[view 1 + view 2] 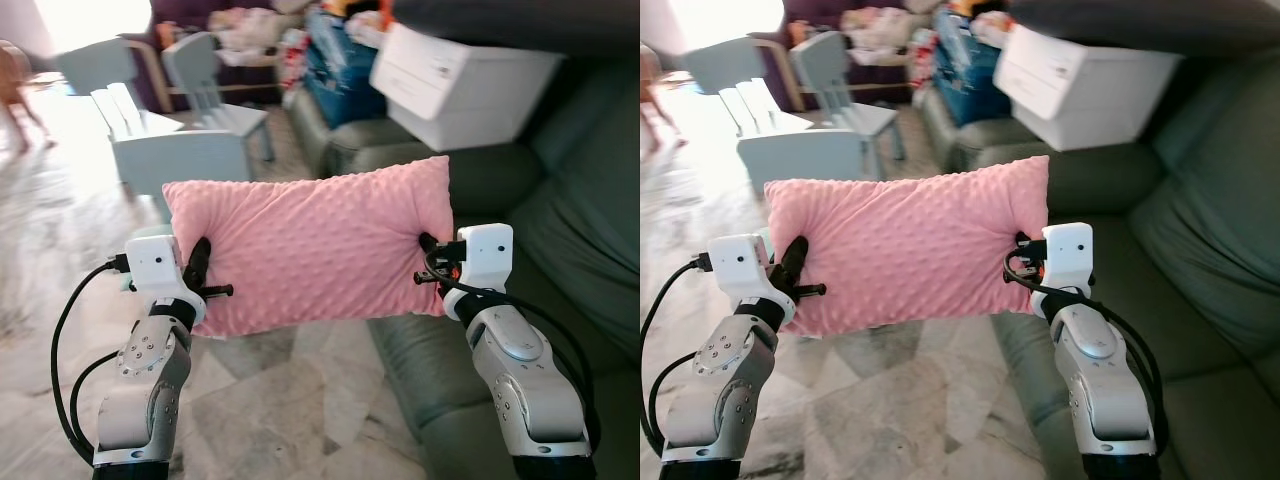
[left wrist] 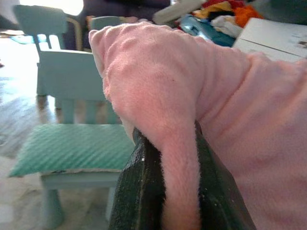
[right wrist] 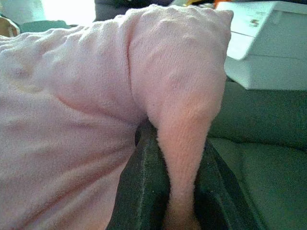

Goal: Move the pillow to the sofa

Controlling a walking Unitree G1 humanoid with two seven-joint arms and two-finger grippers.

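Left eye view: a pink pillow [image 1: 310, 250], rectangular, plush and covered in small raised dots, hangs stretched in the air between both arms, above the marble-look floor [image 1: 280, 410] beside the dark green sofa [image 1: 560, 230]. The left gripper [image 1: 200, 262] pinches its left edge, the right gripper [image 1: 430, 248] its right edge; fabric bunches between each pair of black fingers. Behind stands what may be a white box [image 1: 460, 85], blurred.

White box [image 1: 470, 80] beside clothes heap [image 1: 335, 60]; pale blue chairs [image 1: 205, 85] (small ones) on marble floor [image 1: 280, 410].
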